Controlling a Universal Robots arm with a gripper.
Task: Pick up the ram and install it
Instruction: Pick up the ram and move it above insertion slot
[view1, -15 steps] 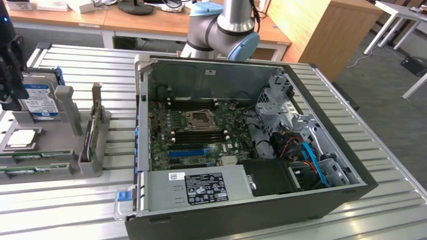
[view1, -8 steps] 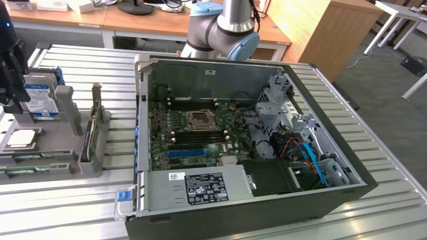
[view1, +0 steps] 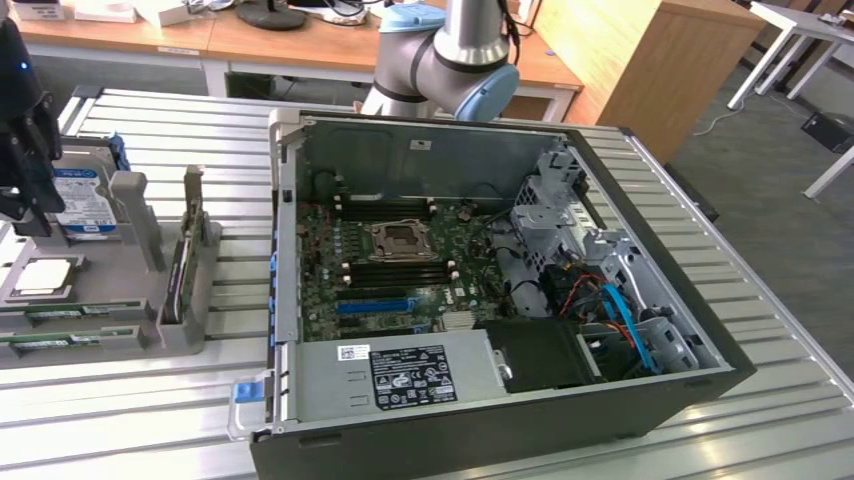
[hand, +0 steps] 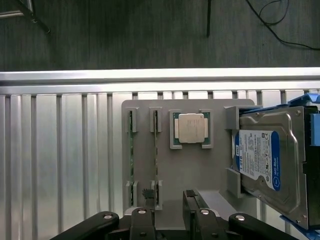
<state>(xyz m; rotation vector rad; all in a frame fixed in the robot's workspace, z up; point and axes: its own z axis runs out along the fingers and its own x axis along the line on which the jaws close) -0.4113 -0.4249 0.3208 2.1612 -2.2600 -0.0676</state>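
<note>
Two green ram sticks stand on edge in slots of a grey holder tray (hand: 200, 175): one ram stick (hand: 155, 150) and a second (hand: 131, 155) beside it. In the exterior view they lie at the tray's near end (view1: 54, 313), (view1: 54, 340). My gripper (hand: 167, 217) hangs above the tray, open, with nothing between its dark fingers (hand: 142, 220). The nearer stick's end lines up between them. In the exterior view the gripper (view1: 27, 195) is the dark shape at the far left, over the tray (view1: 127, 300).
The tray also holds a silver processor (hand: 191, 127) and a hard drive (hand: 270, 160) with a blue-and-white label. An open computer case (view1: 287, 250) with its motherboard (view1: 387, 250) fills the middle of the slatted metal table (view1: 774, 330). The arm's base (view1: 447, 60) stands behind it.
</note>
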